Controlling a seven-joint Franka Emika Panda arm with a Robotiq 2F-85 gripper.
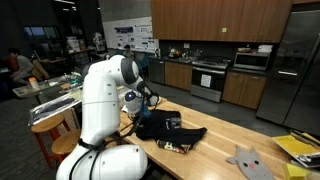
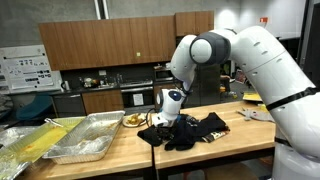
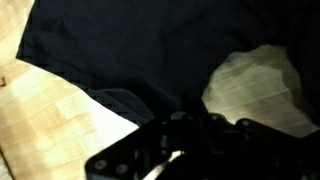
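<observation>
A black cloth lies crumpled on the wooden counter, and it shows in both exterior views. My gripper is down at one end of the cloth, touching it or just above it. In the wrist view the dark cloth fills most of the picture, with bare wood showing at the left and right. The gripper fingers are a dark mass at the bottom. They merge with the cloth, but they are shut.
A metal tray and a tray with yellow material stand on the counter beside the cloth. A grey soft object and a yellow item lie at the counter's other end. Kitchen cabinets and an oven stand behind.
</observation>
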